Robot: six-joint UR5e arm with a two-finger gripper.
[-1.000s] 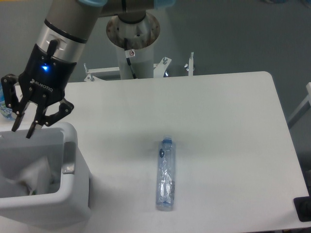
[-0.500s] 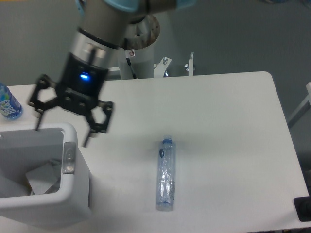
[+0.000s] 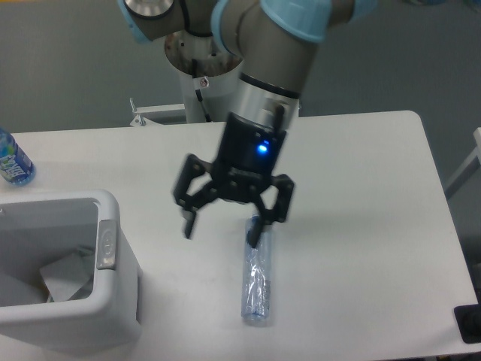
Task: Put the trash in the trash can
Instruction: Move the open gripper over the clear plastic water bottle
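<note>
A crushed clear plastic bottle (image 3: 256, 282) lies lengthwise on the white table, its top end hidden under my gripper. My gripper (image 3: 222, 232) hangs above that top end, open, with nothing between its fingers; one fingertip (image 3: 254, 238) overlaps the bottle's top, the other (image 3: 189, 227) is over bare table to the left. The crumpled white wrapper (image 3: 64, 274) rests inside the trash can (image 3: 113, 301), the white bin with a grey oval button on its rim at the lower left.
A blue-labelled water bottle (image 3: 11, 162) stands at the table's far left edge behind the bin. The arm's base column (image 3: 204, 60) rises behind the table. A dark object (image 3: 470, 323) sits off the table's lower right corner.
My gripper has swung from above the trash can rightward across the table to above the crushed bottle's top end. The wrapper now lies in the can. The bottle has not moved.
</note>
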